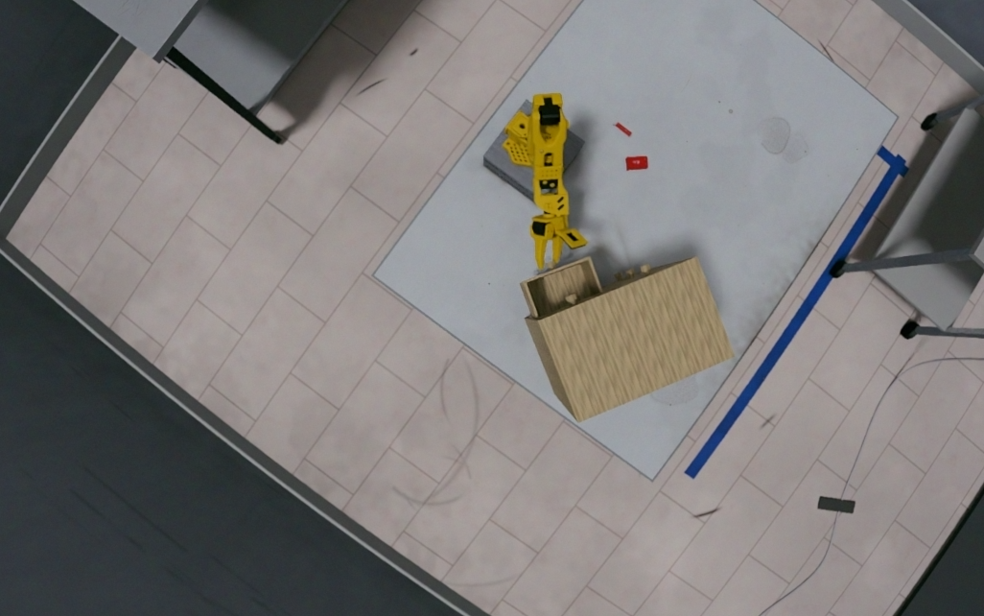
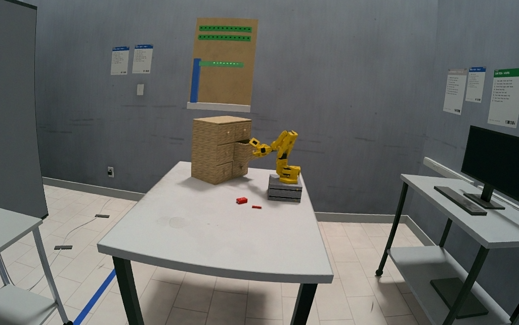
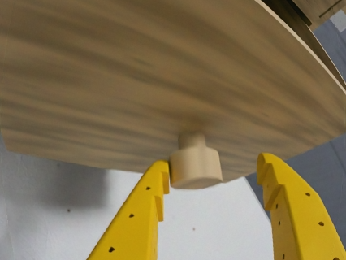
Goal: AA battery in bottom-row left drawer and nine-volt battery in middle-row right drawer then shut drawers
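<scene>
Done: middle-right drawer (image 1: 573, 266) (image 2: 242, 151) (image 3: 122, 81) open. Gripper (image 1: 549, 266) (image 2: 254, 154) (image 3: 214, 162): parted around knob (image 3: 196, 167) (not clamped). Left: stow AA battery (image 1: 622, 129) (image 2: 256, 207), nine-volt battery (image 1: 636, 163) (image 2: 242, 200); shut drawers.

From here, a brown board (image 2: 225, 82) hangs at twelve o'clock on the grey wall (image 2: 344, 115); a monitor (image 2: 493, 164) stands at three.

The chest (image 1: 631, 338) (image 2: 208, 151) looks like matt wood with streaky grain, and the knob (image 3: 196, 166) on its open drawer (image 1: 562, 284) (image 2: 242, 153) (image 3: 134, 81) like smooth, pale wood. Near the chest, the arm (image 1: 549, 152) (image 2: 284, 149) looks like smooth yellow plastic.
</scene>
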`<state>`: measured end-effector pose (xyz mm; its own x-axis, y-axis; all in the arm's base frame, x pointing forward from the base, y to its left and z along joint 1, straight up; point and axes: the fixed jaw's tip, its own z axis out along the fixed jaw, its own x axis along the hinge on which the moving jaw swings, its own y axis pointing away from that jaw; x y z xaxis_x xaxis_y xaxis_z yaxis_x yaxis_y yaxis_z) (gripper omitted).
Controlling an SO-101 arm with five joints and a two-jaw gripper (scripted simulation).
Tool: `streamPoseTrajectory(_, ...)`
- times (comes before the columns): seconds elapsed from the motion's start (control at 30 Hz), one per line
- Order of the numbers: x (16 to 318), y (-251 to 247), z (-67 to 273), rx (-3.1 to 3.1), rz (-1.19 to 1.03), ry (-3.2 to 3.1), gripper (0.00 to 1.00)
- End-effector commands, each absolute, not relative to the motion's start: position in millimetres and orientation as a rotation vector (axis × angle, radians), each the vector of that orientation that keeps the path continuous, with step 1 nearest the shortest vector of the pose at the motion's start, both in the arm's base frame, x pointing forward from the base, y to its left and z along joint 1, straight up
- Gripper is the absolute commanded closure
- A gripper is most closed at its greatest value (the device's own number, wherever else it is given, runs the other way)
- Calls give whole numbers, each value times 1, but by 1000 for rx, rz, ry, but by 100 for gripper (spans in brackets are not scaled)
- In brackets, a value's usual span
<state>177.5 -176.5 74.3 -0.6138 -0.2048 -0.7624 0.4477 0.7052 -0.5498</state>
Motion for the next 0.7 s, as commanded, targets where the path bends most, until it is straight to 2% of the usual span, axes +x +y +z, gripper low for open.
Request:
streamPoseTrajectory(0.0, 168, -173, 77, 193, -948, 2054, 79)
streamPoseTrajectory(0.43, 145, -160, 79, 229, -949, 2105, 79)
streamPoseTrajectory(0.67, 139, -160, 67, 252, -942, 2144, 79)
